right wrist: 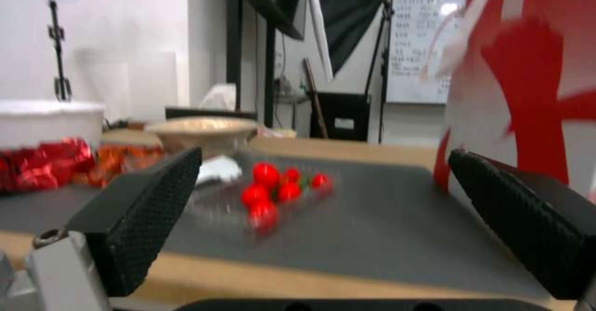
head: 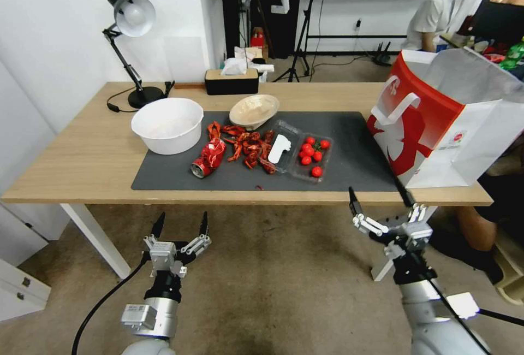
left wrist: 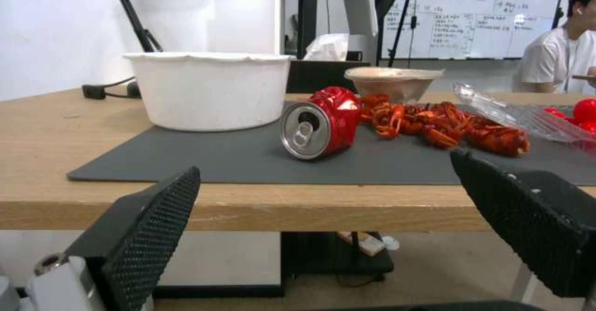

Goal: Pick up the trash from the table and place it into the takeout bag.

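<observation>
On the table (head: 82, 153) lies a dark mat (head: 355, 158) with the trash: a crushed red can (head: 209, 157) (left wrist: 323, 122) on its side, red crayfish shells (head: 248, 145) (left wrist: 441, 125), a beige shallow bowl (head: 254, 110) (left wrist: 394, 80) (right wrist: 205, 131), and an open clear box (head: 303, 153) (right wrist: 273, 194) holding small red tomatoes. The red-and-white takeout bag (head: 436, 120) (right wrist: 528, 92) stands open at the table's right end. My left gripper (head: 183, 221) (left wrist: 335, 208) hangs open below the front edge, facing the can. My right gripper (head: 379, 199) (right wrist: 323, 218) is open at the edge, between the box and the bag.
A big white bowl (head: 167, 124) (left wrist: 208, 90) sits on the mat's left end. A desk lamp (head: 131, 22) and a black tissue box (head: 231, 79) stand along the back edge. A person's leg (head: 480, 235) is by the table's right corner.
</observation>
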Available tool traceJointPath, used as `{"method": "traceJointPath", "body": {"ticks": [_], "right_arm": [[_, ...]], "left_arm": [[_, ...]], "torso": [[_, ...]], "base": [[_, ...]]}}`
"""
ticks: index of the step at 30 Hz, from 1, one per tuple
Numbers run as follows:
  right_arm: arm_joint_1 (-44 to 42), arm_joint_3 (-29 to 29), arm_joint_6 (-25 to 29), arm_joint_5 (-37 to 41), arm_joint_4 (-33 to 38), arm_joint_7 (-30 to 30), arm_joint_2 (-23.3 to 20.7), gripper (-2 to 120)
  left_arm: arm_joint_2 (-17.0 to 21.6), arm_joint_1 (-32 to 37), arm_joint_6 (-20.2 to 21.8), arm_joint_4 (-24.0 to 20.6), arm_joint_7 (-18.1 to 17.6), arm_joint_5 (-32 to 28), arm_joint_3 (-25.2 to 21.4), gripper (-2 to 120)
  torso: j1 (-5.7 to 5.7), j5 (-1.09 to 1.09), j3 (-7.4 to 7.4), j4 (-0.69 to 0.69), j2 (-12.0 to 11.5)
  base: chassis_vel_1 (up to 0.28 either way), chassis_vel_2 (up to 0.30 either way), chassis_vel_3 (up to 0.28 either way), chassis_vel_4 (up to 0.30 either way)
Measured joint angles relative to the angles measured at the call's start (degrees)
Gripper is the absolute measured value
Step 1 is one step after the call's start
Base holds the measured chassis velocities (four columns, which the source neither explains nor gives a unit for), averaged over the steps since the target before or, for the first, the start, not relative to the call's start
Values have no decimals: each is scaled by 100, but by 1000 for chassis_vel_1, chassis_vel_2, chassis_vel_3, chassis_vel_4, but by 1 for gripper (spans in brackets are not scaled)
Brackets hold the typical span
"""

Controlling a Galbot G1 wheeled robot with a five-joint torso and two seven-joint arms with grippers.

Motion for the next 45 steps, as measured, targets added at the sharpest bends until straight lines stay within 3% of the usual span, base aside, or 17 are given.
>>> {"method": "traceJointPath", "body": {"ticks": [23,28,36,45], "right_arm": [[-29,-157,70,147,-457,106,149,100],[-27,-119,70,148,-449,102,123,100],[-32,-69,70,120,-392,104,146,100],[-71,23,70,65,-314,116,208,100]], "left_arm": [[166,-129,-79,-29,-2,-97,77,100],[521,-379,88,-105,79,-337,96,100],[1558,-997,812,-176,275,-1520,225,100],[2504,-1769,1411,271,285,-2779,390,100]], "torso": [[0,1,0,0,0],[0,0,0,0,0],[1,0,0,0,0],[1,-1,0,0,0]], "base": [[0,0,0,0],[0,0,0,0],[0,0,0,0],[0,0,0,0]]}}
